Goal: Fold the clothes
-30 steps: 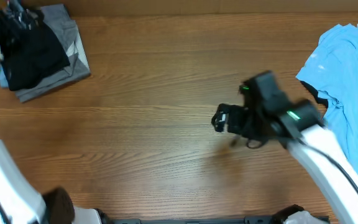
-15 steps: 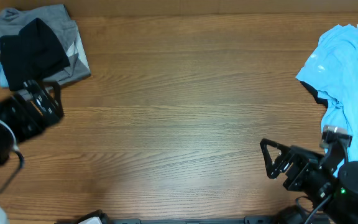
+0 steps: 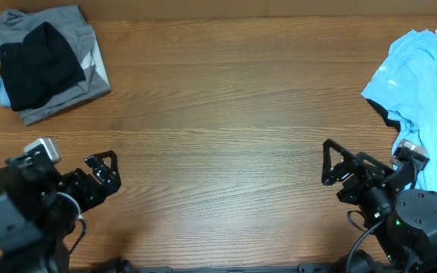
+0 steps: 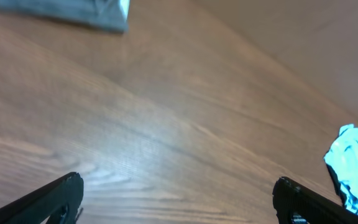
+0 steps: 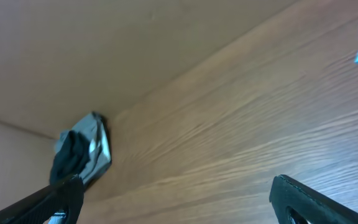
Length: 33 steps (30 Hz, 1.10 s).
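There are two grippers and two lots of clothes on one brown table [image 3: 218, 114]. The left gripper [image 3: 106, 173] is low at the left side, and the right gripper [image 3: 329, 163] is low at the right side. Each one has two black fingers, spread wide apart, with nothing between them, just bare wood. In the far left corner sits one pile: one black shirt [image 3: 40, 64] lies folded on top of one grey garment [image 3: 93, 76], and a small bit of light blue cloth peeks out under it at the left. At the far right edge lies one blue T-shirt [image 3: 423, 91], loose and bumpy, with small white words on it. Both grippers are well apart from the pile, and the right one is near the blue T-shirt but not touching it.
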Tool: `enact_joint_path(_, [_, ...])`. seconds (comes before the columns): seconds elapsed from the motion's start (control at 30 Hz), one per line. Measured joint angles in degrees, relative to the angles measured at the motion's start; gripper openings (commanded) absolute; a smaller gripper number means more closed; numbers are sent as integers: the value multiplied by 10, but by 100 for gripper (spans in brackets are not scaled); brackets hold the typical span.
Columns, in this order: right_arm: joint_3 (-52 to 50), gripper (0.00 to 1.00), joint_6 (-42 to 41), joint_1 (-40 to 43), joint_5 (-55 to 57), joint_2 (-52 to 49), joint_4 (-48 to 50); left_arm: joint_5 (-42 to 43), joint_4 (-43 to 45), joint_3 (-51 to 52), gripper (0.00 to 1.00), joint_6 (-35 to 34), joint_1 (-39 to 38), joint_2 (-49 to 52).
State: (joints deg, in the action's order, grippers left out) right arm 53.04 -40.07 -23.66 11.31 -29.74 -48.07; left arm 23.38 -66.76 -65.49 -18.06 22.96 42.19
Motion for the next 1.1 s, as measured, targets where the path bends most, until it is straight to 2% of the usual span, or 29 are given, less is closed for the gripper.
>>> enact_joint_path(0.23, [0,100,0,0,55,0,-6,0,10,58,100,-15,0,45])
enact_joint_path(0.63, [0,100,0,0,67,0,-120,0,13,60,100,-15,0,169])
enact_joint_path(0.9, [0,100,0,3,67,1,-136,0,13,60,100,-15,0,250])
enact_joint_path(1.0, [-1,100,0,30,69,15,-158,0,13,60,100,-15,0,274])
enact_joint_path(1.1, [-12,100,4,90,78,70,-145,0,13,60,100,-15,0,303])
